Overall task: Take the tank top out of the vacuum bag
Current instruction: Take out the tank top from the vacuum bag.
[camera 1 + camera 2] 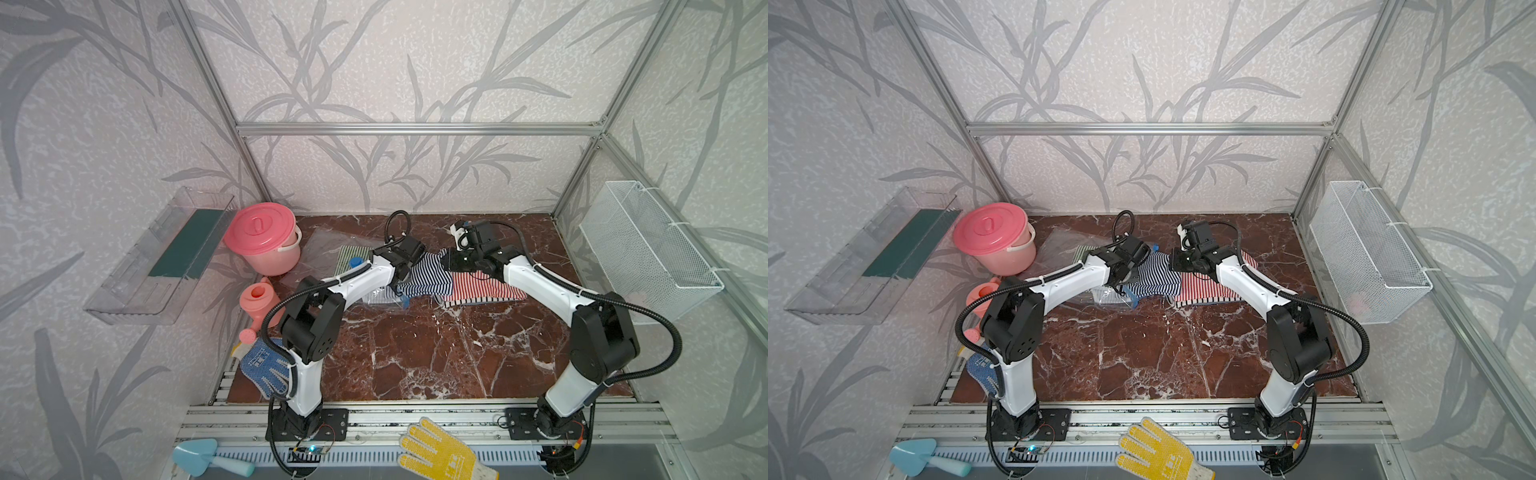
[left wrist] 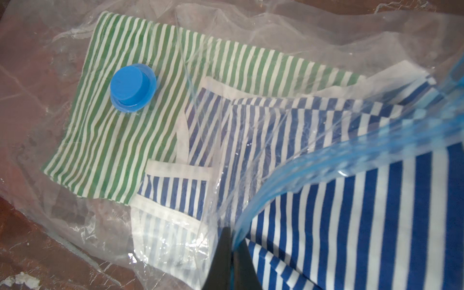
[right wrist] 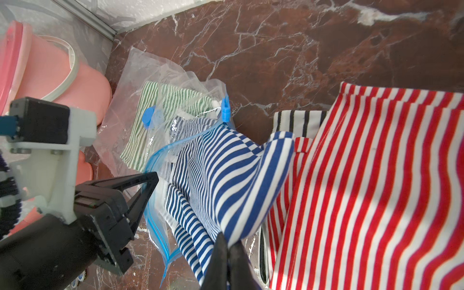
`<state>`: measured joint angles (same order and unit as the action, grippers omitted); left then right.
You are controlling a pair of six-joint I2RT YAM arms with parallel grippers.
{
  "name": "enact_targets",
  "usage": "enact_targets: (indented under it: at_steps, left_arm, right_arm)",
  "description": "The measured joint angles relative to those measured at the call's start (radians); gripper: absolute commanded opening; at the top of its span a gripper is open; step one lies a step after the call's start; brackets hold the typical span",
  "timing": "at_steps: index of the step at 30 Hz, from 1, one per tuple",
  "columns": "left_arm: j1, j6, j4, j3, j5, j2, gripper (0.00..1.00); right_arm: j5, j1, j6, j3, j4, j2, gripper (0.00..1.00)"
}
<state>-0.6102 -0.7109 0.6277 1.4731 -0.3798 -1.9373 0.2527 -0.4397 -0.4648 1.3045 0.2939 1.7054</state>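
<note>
Worktop (image 1: 415, 353): brown marble; both arms hide part of its far half in both top views.
Vacuum bag (image 2: 105, 226): clear and crumpled, lying on the far side of the worktop beneath the left arm; its outline is hard to trace.
Red-striped top (image 3: 376, 175): flat on the worktop outside the bag, cut off by the frame edge.
Blue-striped tank top (image 3: 226, 170): partly inside the bag, partly out through its mouth.
Green-striped top (image 2: 113, 140): inside the bag, partly covered by the blue one.
Left end effector (image 2: 232, 241): clamped on the bag's zip strip (image 2: 326, 155).
Right end effector (image 3: 227, 243): pinching a fold of the blue-striped tank top.
Valve cap (image 2: 131, 86): round, blue, over the green stripes.
</note>
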Motion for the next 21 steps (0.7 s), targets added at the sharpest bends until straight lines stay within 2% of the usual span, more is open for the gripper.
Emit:
enact_targets:
  at_steps: [21]
  left_arm:
    - [0.001, 0.003, -0.022, -0.026, 0.006, 0.0, 0.0]
  right_arm:
    - [0.002, 0.083, 0.014, 0.0, 0.026, -0.019, 0.0]
